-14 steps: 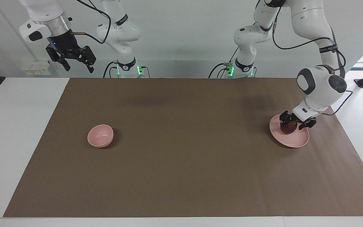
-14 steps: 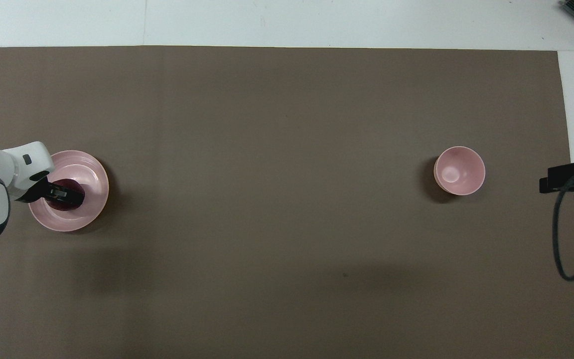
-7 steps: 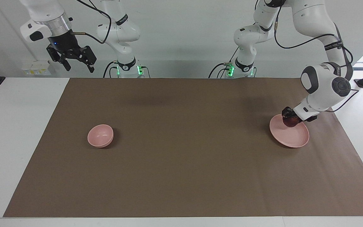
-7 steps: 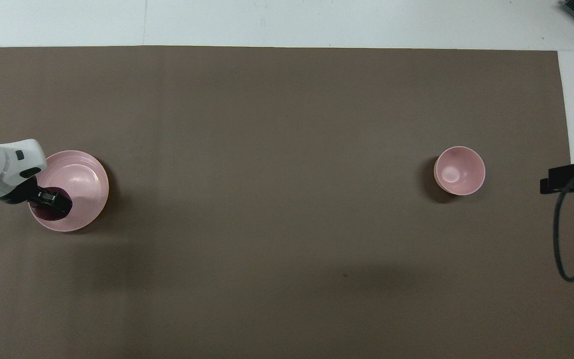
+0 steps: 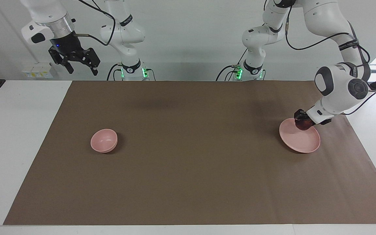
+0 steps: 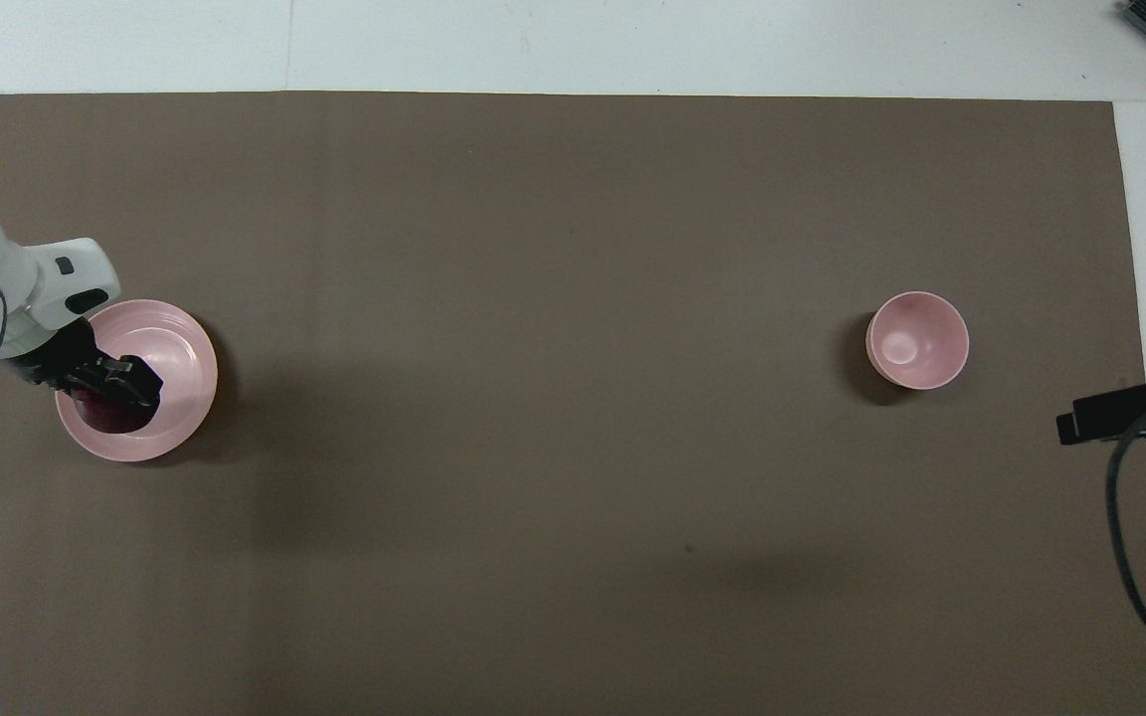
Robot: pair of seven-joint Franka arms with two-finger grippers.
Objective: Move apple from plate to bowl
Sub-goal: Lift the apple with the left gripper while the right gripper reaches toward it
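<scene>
The pale pink plate (image 5: 300,141) lies on the brown mat toward the left arm's end of the table. My left gripper (image 5: 302,123) is shut on the dark red apple (image 5: 302,125) and holds it just above the plate. In the overhead view the left gripper (image 6: 121,394) covers most of the apple (image 6: 107,415) over the plate (image 6: 178,350). The small pink bowl (image 5: 104,140) stands empty toward the right arm's end, also seen from overhead (image 6: 917,340). My right gripper (image 5: 81,70) waits open, high above the table's edge, away from the bowl.
A brown mat (image 5: 188,169) covers most of the white table (image 5: 15,137). The right arm's black cable (image 6: 1130,537) hangs over the mat's edge at the right arm's end.
My left gripper has shut on the apple and lifted it off the plate's middle to just above the plate. The right gripper shifted slightly.
</scene>
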